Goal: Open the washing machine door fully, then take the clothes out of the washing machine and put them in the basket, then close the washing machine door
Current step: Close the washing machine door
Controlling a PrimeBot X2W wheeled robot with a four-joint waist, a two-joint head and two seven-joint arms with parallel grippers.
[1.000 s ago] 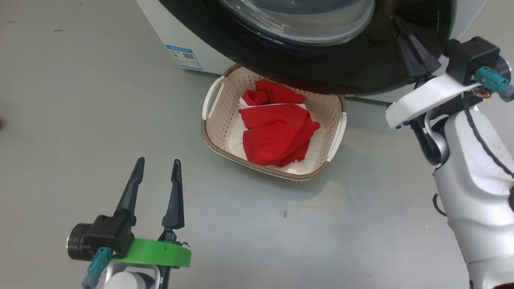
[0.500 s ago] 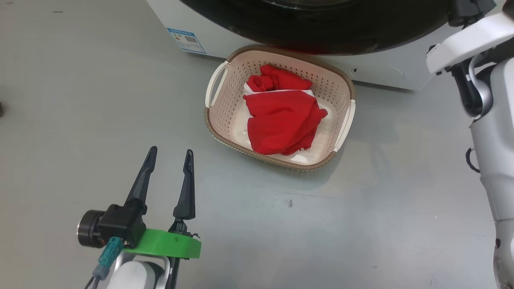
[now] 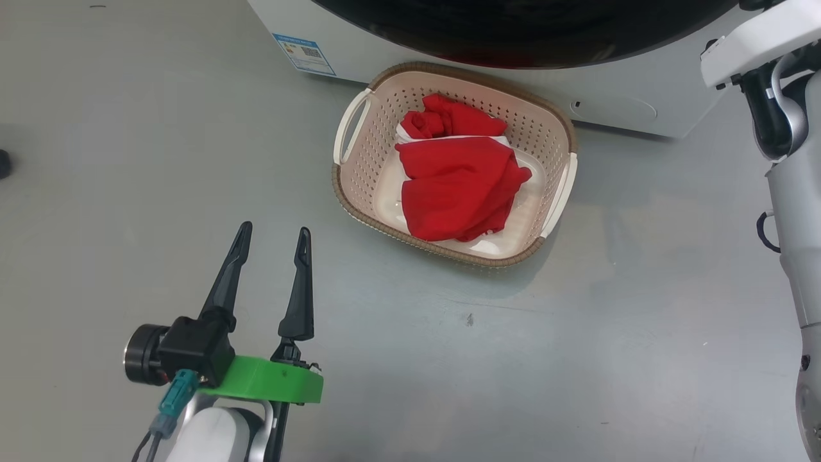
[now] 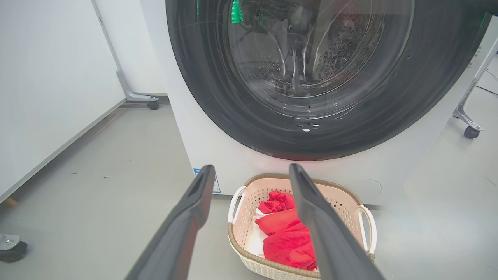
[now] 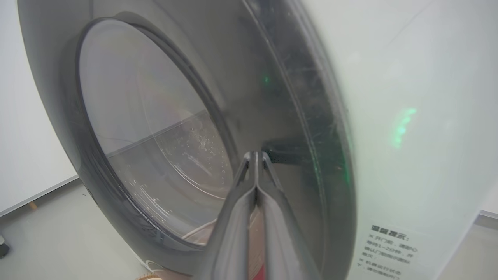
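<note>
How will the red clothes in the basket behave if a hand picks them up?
Probably floppy: the clothes lie crumpled in soft folds, so they would drape and sag from a pinch. Likely light, being thin fabric smaller than the basket. The pieces look overlapped, so one may drag another along.

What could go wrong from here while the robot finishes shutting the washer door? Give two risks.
1. The shut right gripper meets the washing machine door at its glossy rim with just its fingertips. It may slip, leaving the door unlatched.
2. The basket sits right against the washing machine. The right arm might clip it when pulling back.
</note>
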